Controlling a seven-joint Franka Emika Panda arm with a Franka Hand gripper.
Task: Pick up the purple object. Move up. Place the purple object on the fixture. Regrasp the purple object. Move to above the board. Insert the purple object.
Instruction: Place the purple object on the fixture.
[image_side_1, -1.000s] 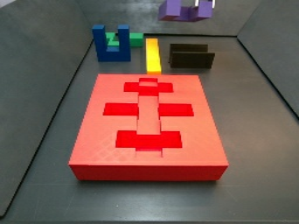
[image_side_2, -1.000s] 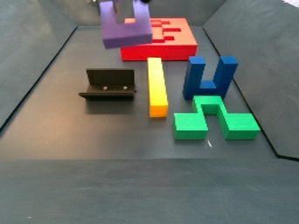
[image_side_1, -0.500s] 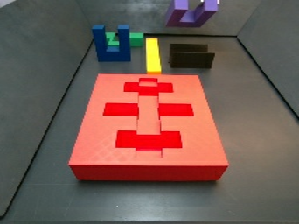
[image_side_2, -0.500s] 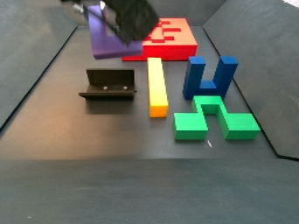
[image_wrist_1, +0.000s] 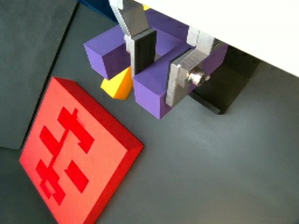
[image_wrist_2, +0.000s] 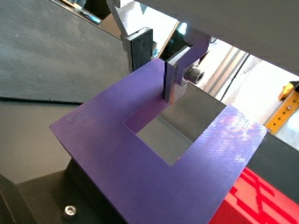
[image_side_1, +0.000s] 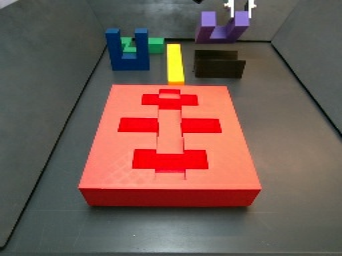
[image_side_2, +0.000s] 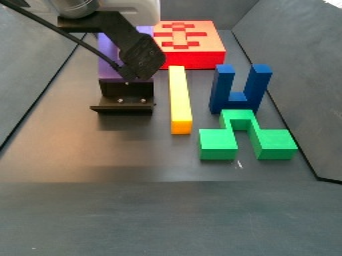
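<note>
**Purple block held in the jaws above the fixture**

The violet-purple U-shaped plastic block (image_wrist_1: 140, 66), the purple object, sits between the flat silver finger plates of the gripper (image_wrist_1: 166, 61), which are clamped on one of its prongs; in a wrist view its square notch and broad flat face fill the frame (image_wrist_2: 158, 149), with the gripper (image_wrist_2: 160, 66) pinching the arm at the far edge. In a side view the purple object (image_side_1: 215, 27) hangs off the floor, just above the small dark olive-black boxy fixture (image_side_1: 219, 66), under the gripper (image_side_1: 238, 14). In a side view the arm covers most of the block, a purple sliver (image_side_2: 107, 66) showing right behind the fixture (image_side_2: 124, 98).

Beside the fixture lies a long yellow bar (image_side_2: 179, 98). Beyond it stand a dark blue U-shaped block (image_side_2: 239, 88) and a green stepped block (image_side_2: 246, 137). The large flat red board (image_side_1: 168, 143) with darker recessed cross-shaped cutouts lies well apart from the gripper.

No brand, label or writing is legible on any piece.
</note>
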